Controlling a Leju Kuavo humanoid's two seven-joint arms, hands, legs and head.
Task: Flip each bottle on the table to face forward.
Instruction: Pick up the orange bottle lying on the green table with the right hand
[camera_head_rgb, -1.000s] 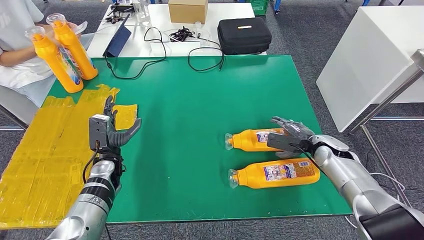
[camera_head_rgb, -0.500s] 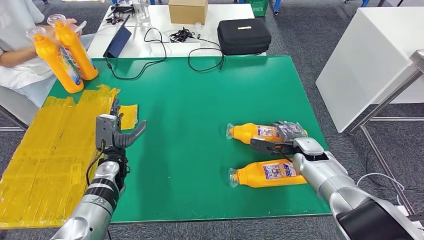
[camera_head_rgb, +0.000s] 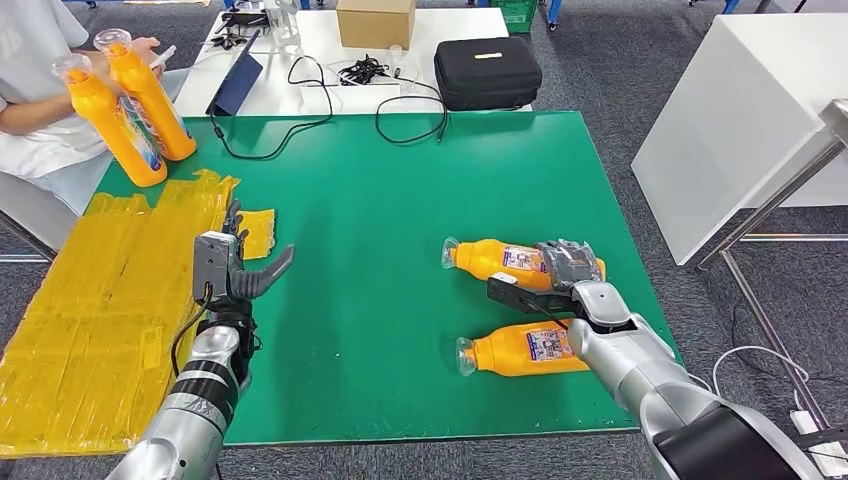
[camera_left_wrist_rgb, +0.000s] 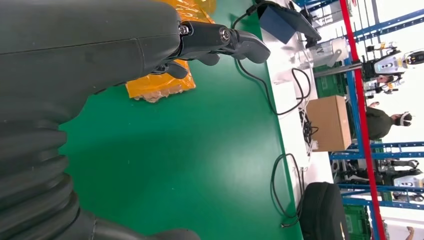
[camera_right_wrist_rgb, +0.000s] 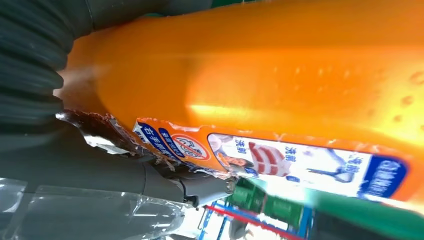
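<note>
Right robot hand (camera_head_rgb: 562, 275) grasps farther bottle (camera_head_rgb: 505, 260), lying near tabletop (camera_head_rgb: 400, 190) right edge; left robot hand (camera_head_rgb: 232, 268) released, fingers spread.

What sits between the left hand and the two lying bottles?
Nothing visible. Bare green mat stretches from the left hand, open at the yellow sheet's edge, to the far bottle and near bottle. The right hand already grips the far bottle.
</note>
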